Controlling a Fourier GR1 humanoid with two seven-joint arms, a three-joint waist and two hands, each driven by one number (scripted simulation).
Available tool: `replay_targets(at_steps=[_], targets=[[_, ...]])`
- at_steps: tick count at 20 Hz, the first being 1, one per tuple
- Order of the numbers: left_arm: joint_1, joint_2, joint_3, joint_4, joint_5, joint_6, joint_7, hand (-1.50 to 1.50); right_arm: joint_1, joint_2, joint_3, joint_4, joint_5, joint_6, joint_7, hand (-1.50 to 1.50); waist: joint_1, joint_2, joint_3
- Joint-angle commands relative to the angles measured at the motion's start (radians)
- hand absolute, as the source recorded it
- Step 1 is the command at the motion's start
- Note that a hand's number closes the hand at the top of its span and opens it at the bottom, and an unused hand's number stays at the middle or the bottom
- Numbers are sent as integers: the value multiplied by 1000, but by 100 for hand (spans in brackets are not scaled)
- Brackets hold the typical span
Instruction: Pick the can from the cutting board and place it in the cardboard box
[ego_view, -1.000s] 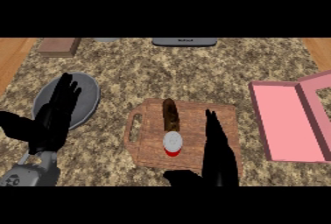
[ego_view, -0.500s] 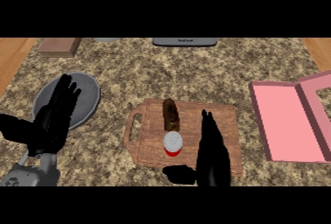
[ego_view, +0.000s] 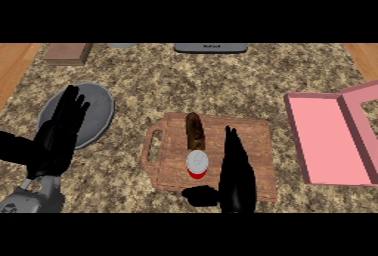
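Note:
A red can with a white lid (ego_view: 197, 164) stands on the wooden cutting board (ego_view: 251, 129) at the counter's middle, just below a brown oblong item (ego_view: 195, 131). My right hand (ego_view: 236, 177) is open with straight fingers pointing up, right beside the can on its right; its thumb sits below the can. The pink open box (ego_view: 325, 140) lies at the right edge. My left hand (ego_view: 59, 132) rests open at the left, fingers up, over a grey plate.
A grey plate (ego_view: 96, 107) lies left of the board. At the far edge sit a brown block (ego_view: 66, 52) and a dark flat device (ego_view: 210, 48). The box's raised lid (ego_view: 362, 100) stands at the far right.
My right hand has shifted left across the board, closing in on the can. The left hand has barely moved.

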Motion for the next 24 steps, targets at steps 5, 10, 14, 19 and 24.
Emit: replay_targets(at_steps=[5, 10, 14, 19, 24], targets=[[-8, -13, 20, 44, -12, -20, -22, 0, 6, 11, 3, 62, -19, -79, 130, -150, -6, 1, 0], [16, -33, -3, -12, -39, -12, -17, 0, -32, 11, 69, 99, -27, -156, 172, -150, 0, -1, 0], [13, -22, 22, -10, -24, -43, -15, 0, -72, 11, 65, 183, -65, -180, 136, -150, 3, 0, 0], [19, -54, 5, -12, -63, -6, 9, 0, -70, 11, 10, 138, -43, -91, 126, 150, -4, -2, 0], [-3, -63, 11, -36, -67, -14, 50, 0, -171, 11, 69, 283, -17, -130, 115, 150, 3, 0, 0]])
